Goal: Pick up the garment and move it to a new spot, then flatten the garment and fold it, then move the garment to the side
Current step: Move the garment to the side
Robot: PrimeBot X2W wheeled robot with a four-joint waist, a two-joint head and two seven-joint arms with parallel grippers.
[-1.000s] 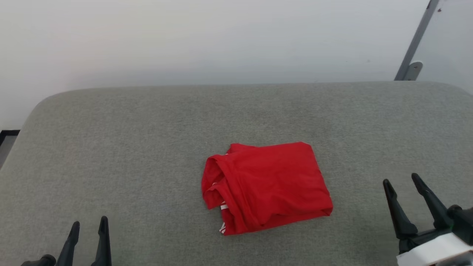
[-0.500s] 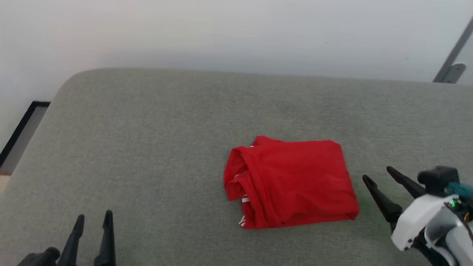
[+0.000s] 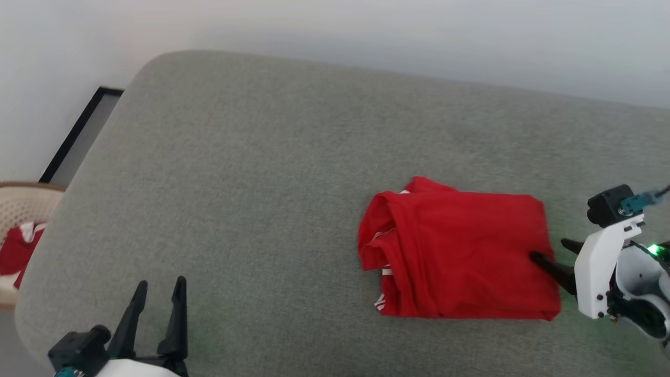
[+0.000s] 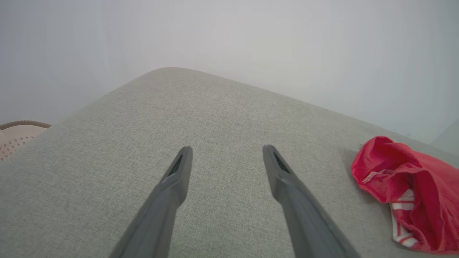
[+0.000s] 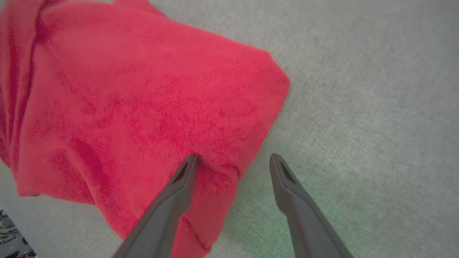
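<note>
The bright red soft fabric garment (image 3: 460,256) lies folded into a rough rectangle on the right part of a wide grey woven-fabric cushion with rounded corners (image 3: 261,157). Its top layer is fairly smooth. Its left end is bunched into loose rolls, and thin white-and-red striped trim peeks out at the lower left corner

The right gripper (image 5: 233,157), two long dark fingers on a white wrist, is at the garment's right edge. Its jaws stand wide apart and clamp nothing. One fingertip presses a small dimple into the red cloth just inside the edge, while the other sits over bare cushion just beside it

The left gripper (image 3: 161,283) hovers over the near left part of the cushion, well apart from the garment, with its fingers spread and nothing between them

Beyond the cushion's left end stands a pale woven basket (image 3: 21,199) holding red and white cloth (image 3: 15,251). A plain pale wall (image 3: 314,21) runs behind the cushion
</note>
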